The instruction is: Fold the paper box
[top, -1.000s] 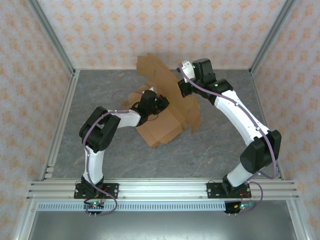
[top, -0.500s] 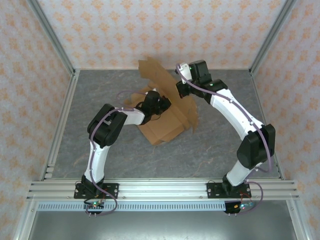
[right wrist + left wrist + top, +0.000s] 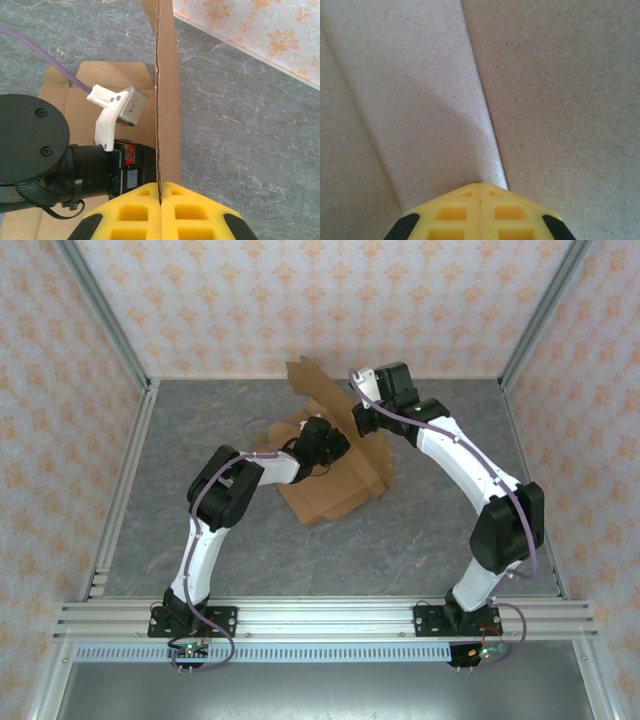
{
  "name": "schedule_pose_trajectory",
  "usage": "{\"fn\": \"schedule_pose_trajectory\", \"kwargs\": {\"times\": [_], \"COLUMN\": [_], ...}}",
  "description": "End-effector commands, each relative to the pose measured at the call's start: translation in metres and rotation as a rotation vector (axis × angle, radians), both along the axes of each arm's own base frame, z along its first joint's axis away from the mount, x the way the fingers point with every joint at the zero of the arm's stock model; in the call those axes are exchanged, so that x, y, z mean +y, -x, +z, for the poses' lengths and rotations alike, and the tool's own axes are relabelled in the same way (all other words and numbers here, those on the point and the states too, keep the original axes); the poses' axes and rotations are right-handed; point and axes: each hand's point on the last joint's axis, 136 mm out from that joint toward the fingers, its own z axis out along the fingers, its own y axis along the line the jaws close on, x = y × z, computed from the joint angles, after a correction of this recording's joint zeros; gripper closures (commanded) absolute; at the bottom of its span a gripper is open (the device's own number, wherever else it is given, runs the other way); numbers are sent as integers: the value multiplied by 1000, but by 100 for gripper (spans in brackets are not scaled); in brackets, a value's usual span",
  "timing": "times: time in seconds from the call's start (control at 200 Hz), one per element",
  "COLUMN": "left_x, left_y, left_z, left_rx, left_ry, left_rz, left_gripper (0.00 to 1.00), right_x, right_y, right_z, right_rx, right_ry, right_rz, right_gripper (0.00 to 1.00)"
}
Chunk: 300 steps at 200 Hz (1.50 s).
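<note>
Top external view: plain brown corrugated cardboard box (image 3: 335, 490), half-formed, on the counter (image 3: 420, 540). The right tool (image 3: 161, 197) clamps its upright flap; the left tool (image 3: 480, 192), nearly closed, noses an inner crease. Judged light, stiff, easily creased; hold by flap edges

The middle rear of the tabletop (image 3: 430, 530) is crowded: the paper box (image 3: 335, 492) lies there with its upright flap (image 3: 312, 385) standing tall, and both arms arch in over it from either side. Left of that flap the way is blocked by the left arm's wrist (image 3: 45, 155), whose left end effector (image 3: 480, 192) is nearly closed and pressed against cardboard, while the right end effector (image 3: 161, 192) clamps the flap's edge. Bare tabletop lies free right of the flap up to the patterned wall (image 3: 260, 30), along the near strip before the arm bases, and down the left side.
</note>
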Motion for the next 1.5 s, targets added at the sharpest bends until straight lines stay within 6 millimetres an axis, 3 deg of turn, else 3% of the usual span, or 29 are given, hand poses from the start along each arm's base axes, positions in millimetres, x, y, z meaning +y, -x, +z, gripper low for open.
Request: {"fn": "schedule_pose_trajectory", "kwargs": {"times": [0.0, 0.235, 0.375, 0.575, 0.726, 0.936, 1.196, 1.346, 1.496], "left_x": [10, 10, 13, 24, 30, 19, -9, -28, -32], "left_y": [7, 15, 22, 43, 58, 80, 89, 94, 93], "left_z": [-35, -52, -51, -51, -52, -51, -33, -24, -9], "left_rx": [81, 117, 112, 129, 143, 149, 103, 76, 34], "left_ry": [-142, -203, -209, -186, -173, -132, -159, -178, -209], "left_rz": [31, 35, 21, 39, 65, 80, 46, -8, -52], "left_gripper": [100, 100, 100, 100, 100, 100, 100, 99, 97], "right_x": [13, 8, -3, 5, 21, 25, 7, -5, -9], "right_y": [1, -4, -9, -6, 3, 15, 13, 8, 13], "right_z": [-6, -35, -48, -54, -52, -51, -50, -32, -27], "right_rx": [2, 36, 36, 29, 24, -10, -61, -112, -108], "right_ry": [-15, 49, 119, 180, 192, 254, 303, 237, 212], "right_rz": [32, -13, -47, 81, 243, 414, 493, 530, 606], "right_gripper": [100, 100, 100, 100, 100, 100, 100, 100, 100]}}
